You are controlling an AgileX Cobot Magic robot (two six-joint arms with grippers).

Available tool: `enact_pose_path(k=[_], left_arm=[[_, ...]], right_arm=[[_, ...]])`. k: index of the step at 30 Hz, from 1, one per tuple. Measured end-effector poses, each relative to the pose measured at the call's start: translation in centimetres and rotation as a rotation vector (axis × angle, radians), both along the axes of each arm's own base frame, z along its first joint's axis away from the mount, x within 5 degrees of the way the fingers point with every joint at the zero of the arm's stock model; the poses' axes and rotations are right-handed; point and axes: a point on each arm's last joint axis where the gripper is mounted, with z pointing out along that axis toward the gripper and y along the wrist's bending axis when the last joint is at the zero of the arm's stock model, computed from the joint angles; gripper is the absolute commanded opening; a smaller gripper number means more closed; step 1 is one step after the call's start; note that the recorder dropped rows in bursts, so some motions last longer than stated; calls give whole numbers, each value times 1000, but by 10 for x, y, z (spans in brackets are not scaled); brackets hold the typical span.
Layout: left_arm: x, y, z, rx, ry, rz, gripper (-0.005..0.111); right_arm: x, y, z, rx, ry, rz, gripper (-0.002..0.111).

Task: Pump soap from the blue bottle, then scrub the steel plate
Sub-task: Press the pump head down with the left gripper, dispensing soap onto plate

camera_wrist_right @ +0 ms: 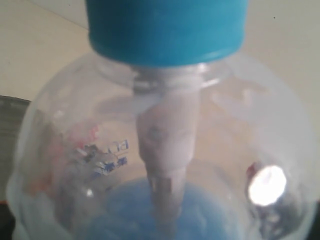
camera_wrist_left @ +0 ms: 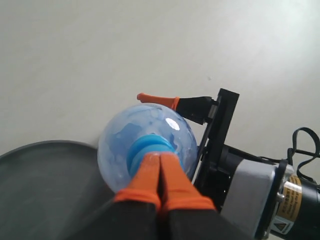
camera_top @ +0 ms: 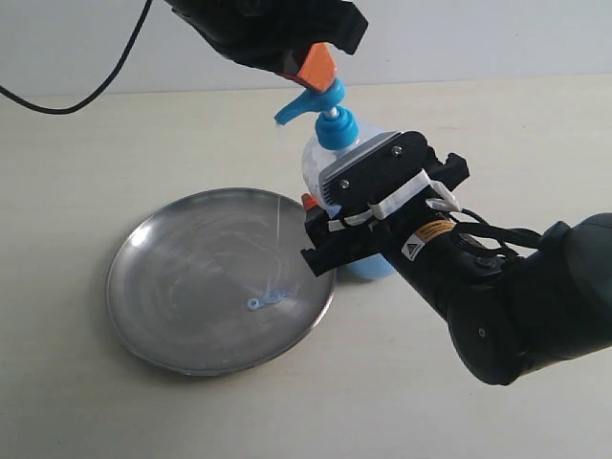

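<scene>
The blue bottle [camera_top: 330, 151] leans to the left just past the right rim of the steel plate [camera_top: 182, 287]. My right gripper [camera_top: 323, 212] is shut on the bottle's body, one finger on each side. My left gripper [camera_top: 317, 67] hangs above it, its orange fingertips [camera_wrist_left: 160, 167] shut together and resting on the blue pump head [camera_top: 316, 100]. A thin strand drops from the nozzle to a small smear of soap [camera_top: 268, 300] on the plate. In the right wrist view the bottle [camera_wrist_right: 165, 150] fills the frame, with soap [camera_wrist_right: 165, 212] at its bottom; that gripper's own fingers do not show there.
A black cable [camera_top: 86, 91] trails over the beige table [camera_top: 115, 411] at the back left. The right arm [camera_top: 516, 306] lies low across the table on the right of the bottle. Bare tabletop surrounds the plate in front and on the left.
</scene>
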Motion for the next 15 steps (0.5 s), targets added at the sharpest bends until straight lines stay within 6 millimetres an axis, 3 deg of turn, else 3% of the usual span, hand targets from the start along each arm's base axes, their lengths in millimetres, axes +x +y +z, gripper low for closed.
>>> enact_pose_path(k=[15], left_arm=[[8,-9,-11,-17,24,11,0]], right_arm=[[1,-2,0,35,16,-32,0]])
